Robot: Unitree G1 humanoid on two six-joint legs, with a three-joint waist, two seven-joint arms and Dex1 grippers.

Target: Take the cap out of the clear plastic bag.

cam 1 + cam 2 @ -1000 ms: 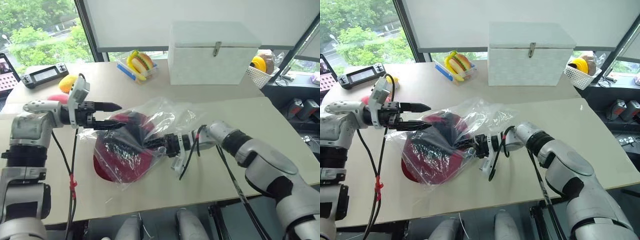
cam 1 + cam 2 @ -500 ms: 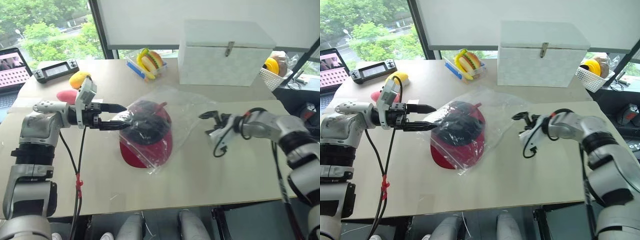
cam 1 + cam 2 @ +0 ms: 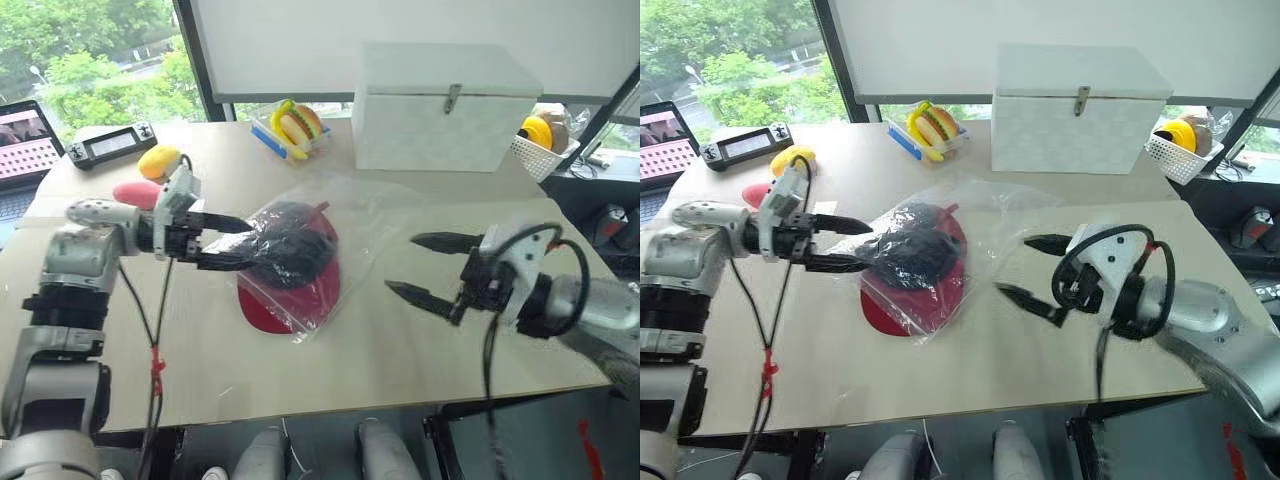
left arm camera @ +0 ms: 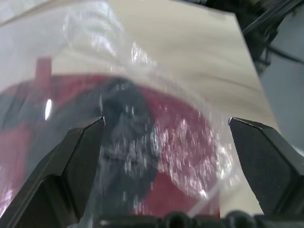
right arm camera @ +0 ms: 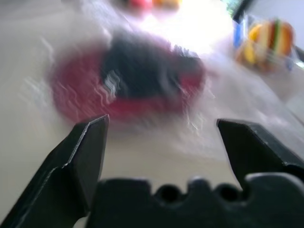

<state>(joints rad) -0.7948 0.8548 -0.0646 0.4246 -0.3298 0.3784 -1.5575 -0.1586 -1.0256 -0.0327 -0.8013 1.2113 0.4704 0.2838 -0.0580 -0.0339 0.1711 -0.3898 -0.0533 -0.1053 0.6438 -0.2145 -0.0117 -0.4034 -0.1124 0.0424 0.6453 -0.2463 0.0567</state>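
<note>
My left gripper [image 3: 237,244] points across the table [image 3: 400,350] at the clear plastic bag [image 3: 330,250], its two black fingers spread apart, one above the other, with their tips at the bag's crinkled near edge; I cannot tell whether they pinch any film. The cap [image 3: 295,270] lies inside that bag in the middle of the table, red with its black lining facing up, and the film covers it except at the near left edge of its brim. My right gripper [image 3: 420,268] hangs in the air to the right of the bag, well apart from it, fingers wide open with nothing between them, pointing back toward the cap. Behind the bag stand a white lidded box [image 3: 445,105] and a toy hamburger tray [image 3: 290,128]
</note>
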